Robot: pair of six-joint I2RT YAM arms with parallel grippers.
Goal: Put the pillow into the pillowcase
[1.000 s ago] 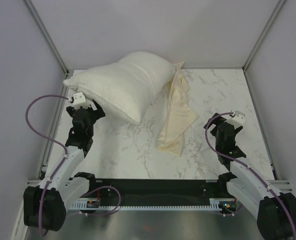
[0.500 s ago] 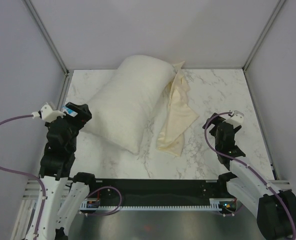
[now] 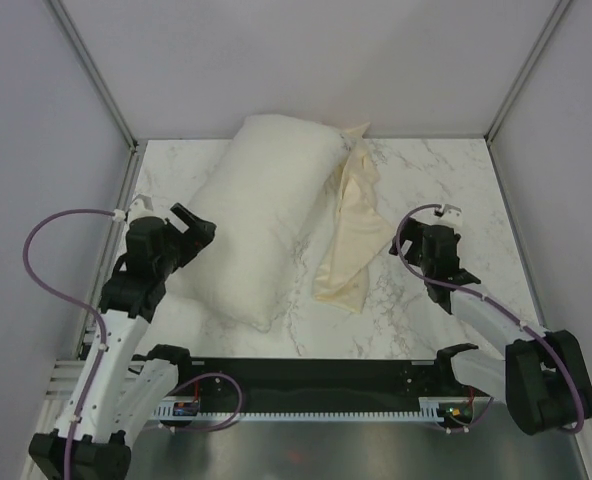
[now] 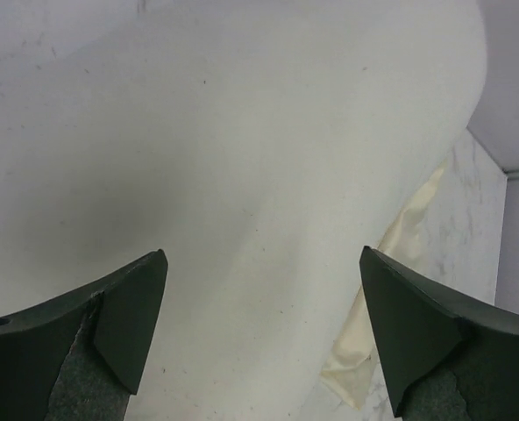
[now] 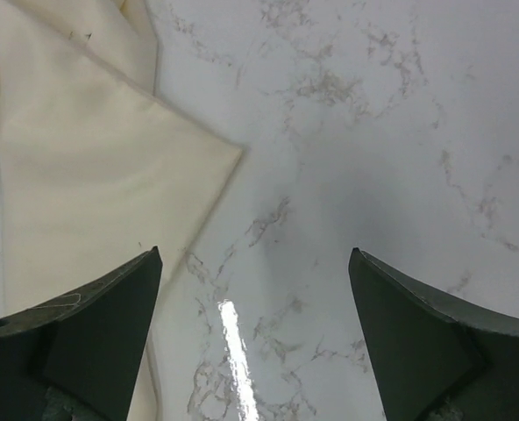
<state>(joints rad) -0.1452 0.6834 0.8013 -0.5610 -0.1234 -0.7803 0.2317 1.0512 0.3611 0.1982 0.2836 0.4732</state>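
Note:
The plump off-white pillow (image 3: 256,210) lies diagonally on the marble table, from the back middle toward the front left. It fills the left wrist view (image 4: 242,158). The thin cream pillowcase (image 3: 351,235) lies crumpled beside its right edge; it also shows in the left wrist view (image 4: 391,263) and in the right wrist view (image 5: 75,167). My left gripper (image 3: 194,232) is open and empty, above the pillow's left side. My right gripper (image 3: 438,272) is open and empty, over bare marble just right of the pillowcase.
The marble table (image 3: 446,190) is enclosed by grey walls at the back and both sides, with metal corner posts (image 3: 511,70). Purple cables (image 3: 51,265) loop from both arms. A black rail (image 3: 306,375) runs along the near edge.
The left arm swung in from the table's left edge toward the pillow. The pillow settled flatter, its near end further forward. The right gripper moved slightly left, toward the pillowcase.

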